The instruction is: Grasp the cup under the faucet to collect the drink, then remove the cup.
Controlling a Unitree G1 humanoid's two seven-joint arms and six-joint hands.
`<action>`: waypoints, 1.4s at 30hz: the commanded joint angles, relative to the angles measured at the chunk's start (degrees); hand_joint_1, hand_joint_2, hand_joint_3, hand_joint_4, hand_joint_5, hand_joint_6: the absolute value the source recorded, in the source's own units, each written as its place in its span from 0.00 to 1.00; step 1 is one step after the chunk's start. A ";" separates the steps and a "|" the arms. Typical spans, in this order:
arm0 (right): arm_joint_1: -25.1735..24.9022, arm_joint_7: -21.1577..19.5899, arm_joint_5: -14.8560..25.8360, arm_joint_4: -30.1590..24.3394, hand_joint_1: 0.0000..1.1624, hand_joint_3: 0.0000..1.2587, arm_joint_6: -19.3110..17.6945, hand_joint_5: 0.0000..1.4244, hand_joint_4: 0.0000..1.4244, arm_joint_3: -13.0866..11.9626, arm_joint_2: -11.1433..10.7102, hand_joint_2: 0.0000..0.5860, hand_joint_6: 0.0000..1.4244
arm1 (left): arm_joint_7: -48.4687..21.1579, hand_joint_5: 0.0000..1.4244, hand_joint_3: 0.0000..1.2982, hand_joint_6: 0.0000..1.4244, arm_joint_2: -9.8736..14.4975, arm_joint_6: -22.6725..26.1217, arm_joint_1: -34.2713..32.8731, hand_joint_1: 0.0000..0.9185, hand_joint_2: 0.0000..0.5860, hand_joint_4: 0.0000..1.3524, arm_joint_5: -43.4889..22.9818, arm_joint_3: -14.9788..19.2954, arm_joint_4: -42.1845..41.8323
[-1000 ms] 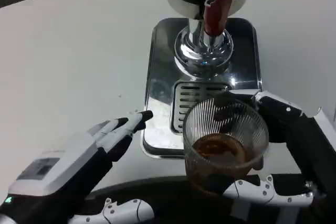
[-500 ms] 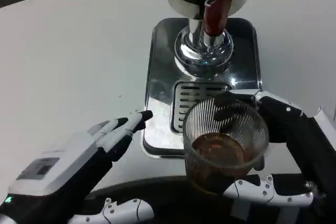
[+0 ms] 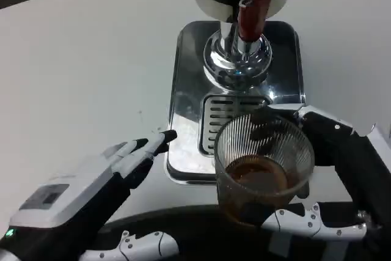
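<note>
1. The cup point(image 3: 264, 164), a clear ribbed glass holding brown drink in its lower part, is seen at the near edge of the shiny metal tray point(image 3: 189, 99), in front of the slotted drain and nearer than the faucet point(image 3: 250, 16).
2. The cup is gripped by the right hand point(image 3: 333, 181), with fingers wrapped around its side.
3. The left hand point(image 3: 104, 181) is held over the table point(image 3: 79, 65) with fingers extended, nothing held.
4. The cup is judged rigid, smooth and breakable, and heavier for the liquid; it is best held around the middle wall and kept upright, since tilting could spill it.
</note>
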 commanded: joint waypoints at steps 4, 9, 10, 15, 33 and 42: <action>-0.51 -0.03 1.47 -0.68 0.80 0.73 -1.09 0.86 0.73 0.21 0.12 0.25 0.85 | -0.88 0.00 0.00 0.00 0.68 0.42 0.47 0.00 0.17 0.00 0.18 0.13 0.03; -0.80 -0.02 1.36 -0.65 0.80 0.73 -0.93 0.87 0.73 0.43 0.16 0.25 0.85 | -0.91 0.00 0.00 0.00 0.72 0.48 0.39 0.00 0.17 0.00 0.02 0.25 0.17; -0.85 -0.02 1.36 -0.62 0.80 0.73 -0.93 0.87 0.73 0.44 0.16 0.25 0.85 | -0.94 0.00 0.00 0.00 0.73 0.51 0.36 0.00 0.17 0.00 -0.02 0.23 0.19; -0.94 -0.01 1.40 -0.53 0.80 0.73 -0.97 0.87 0.73 0.39 0.07 0.25 0.85 | -0.95 0.00 0.00 0.00 0.75 0.59 0.29 0.00 0.17 0.00 -0.08 0.14 0.21; -0.59 -0.03 1.28 -0.91 0.80 0.73 -1.15 0.87 0.74 0.30 0.03 0.25 0.86 | -1.17 0.00 0.00 0.00 1.29 -0.18 -0.94 0.00 0.17 0.00 -0.22 -0.73 0.83; 0.48 -0.29 1.43 -1.81 0.80 0.73 -1.09 0.87 0.74 -0.89 0.11 0.25 0.87 | -1.11 0.00 0.01 0.00 1.37 0.19 -2.95 0.00 0.17 0.00 -0.21 -0.62 2.00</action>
